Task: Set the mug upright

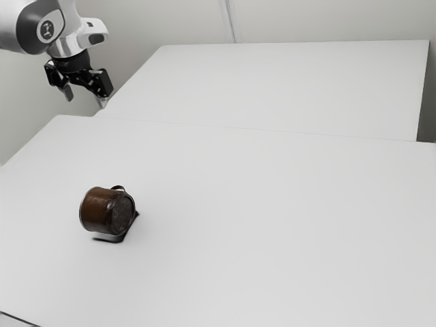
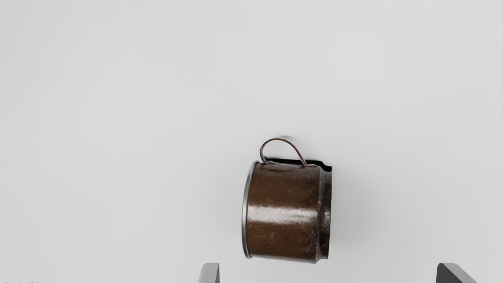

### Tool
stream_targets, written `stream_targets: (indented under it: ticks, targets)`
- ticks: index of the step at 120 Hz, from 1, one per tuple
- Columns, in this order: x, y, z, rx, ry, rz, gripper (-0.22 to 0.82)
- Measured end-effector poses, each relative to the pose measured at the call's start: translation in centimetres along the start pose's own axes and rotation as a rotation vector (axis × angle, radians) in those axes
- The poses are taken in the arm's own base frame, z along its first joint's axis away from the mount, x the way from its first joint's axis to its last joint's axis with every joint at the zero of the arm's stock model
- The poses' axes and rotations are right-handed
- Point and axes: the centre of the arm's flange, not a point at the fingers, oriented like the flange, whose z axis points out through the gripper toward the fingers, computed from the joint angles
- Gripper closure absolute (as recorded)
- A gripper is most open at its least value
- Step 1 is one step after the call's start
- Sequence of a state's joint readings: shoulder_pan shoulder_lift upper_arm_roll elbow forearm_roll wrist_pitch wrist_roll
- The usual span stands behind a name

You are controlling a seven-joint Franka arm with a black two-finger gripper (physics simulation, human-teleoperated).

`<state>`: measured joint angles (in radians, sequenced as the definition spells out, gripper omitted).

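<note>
"since the mug (image 1: 107, 211) lies on its side upon the table (image 1: 272, 238), toward eight o'clock from the middle of the exterior view, how should one take it?"

"first, please look at the gripper (image 1: 86, 101); it is up in the air, near to twelve o'clock from the mug in that same view; its fingers stand wide apart, and nothing is between them."

"so it is open and empty; may it go straight down and close?"

"i would not advise this; in the wrist view the fingers are spaced along the length of the mug, so they would press on the rim (image 2: 246, 220) and the base (image 1: 122, 216); i think a quarter turn of the hand is better, then each finger meets one side of the round body."

"and the handle (image 2: 277, 139)?"

"it sticks out sideways, at one o'clock of the mug in the exterior view; one finger could land on it, therefore go down slowly, nearer to the base; close gently, because the curved wall may roll away."

"and after?"

"lift a little; the base looks toward three o'clock there, so tilt the hand until it faces down; lower it flat, and open only when it sits firmly."
</note>
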<state>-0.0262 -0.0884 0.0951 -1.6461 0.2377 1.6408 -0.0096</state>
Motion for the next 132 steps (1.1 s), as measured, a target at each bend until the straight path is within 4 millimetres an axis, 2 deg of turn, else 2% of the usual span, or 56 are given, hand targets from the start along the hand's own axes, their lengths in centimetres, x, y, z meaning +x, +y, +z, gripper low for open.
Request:
stream_targets:
  ticks: [16, 28, 44, 54, 72, 95, 101, 116, 132]
  targets:
    - [-0.1, -0.2, 0.0, -0.002, 0.003, -0.028, 0.00]
    - [-0.3, -1.5, 0.2, 0.002, -0.001, -0.065, 0.00]
    - [-1.1, -6.3, 1.8, -0.007, -0.037, -0.171, 0.00]
    - [-2.0, -9.5, 3.3, -0.085, -0.076, -0.262, 0.00]
    - [-3.9, -14.0, 8.7, -0.242, -0.201, -0.389, 0.00]
    - [-4.5, -18.3, 17.4, -0.406, -0.339, -0.436, 0.00]
    - [-4.5, -18.6, 19.1, -0.445, -0.359, -0.425, 0.00]
    - [-3.8, -18.0, 22.9, -0.546, -0.394, -0.375, 0.00]
    - [-4.1, -18.4, 26.3, -0.655, -0.409, -0.339, 0.00]
